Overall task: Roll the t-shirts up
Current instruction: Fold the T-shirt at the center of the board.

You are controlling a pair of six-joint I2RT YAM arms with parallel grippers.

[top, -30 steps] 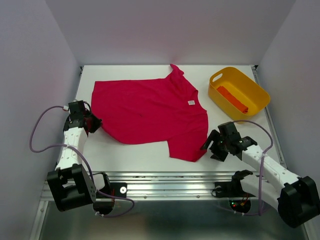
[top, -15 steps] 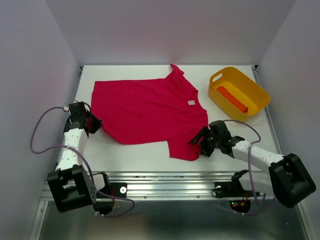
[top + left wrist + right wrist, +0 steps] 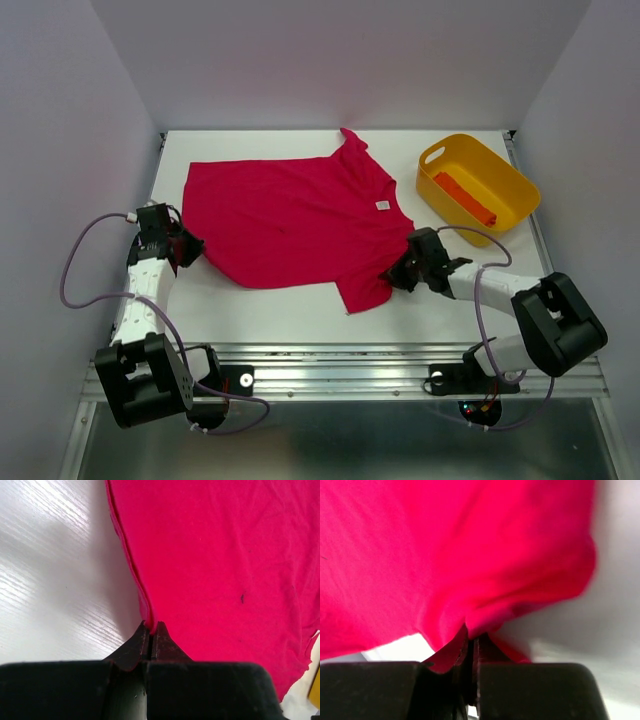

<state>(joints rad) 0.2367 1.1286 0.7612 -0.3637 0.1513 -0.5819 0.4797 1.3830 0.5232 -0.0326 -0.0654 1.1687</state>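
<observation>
A crimson-red t-shirt (image 3: 290, 220) lies spread flat across the white table (image 3: 270, 305), its neck toward the right. My left gripper (image 3: 190, 247) is shut on the shirt's left hem (image 3: 145, 600); cloth rises straight out of the pinched jaws. At the near right sleeve my right gripper (image 3: 396, 274) is shut on the cloth, and that fabric (image 3: 485, 595) bunches and lifts above the jaws. An orange t-shirt (image 3: 464, 198) lies as a compact roll inside the yellow basket (image 3: 520, 190).
The yellow plastic basket stands at the back right corner, just beyond my right arm. Grey walls close the table on three sides. A metal rail (image 3: 340, 355) runs along the near edge between the arm bases.
My right gripper moved left onto the near sleeve and shut on it; the sleeve edge is now drawn in and bunched. The left gripper kept its hold and place.
</observation>
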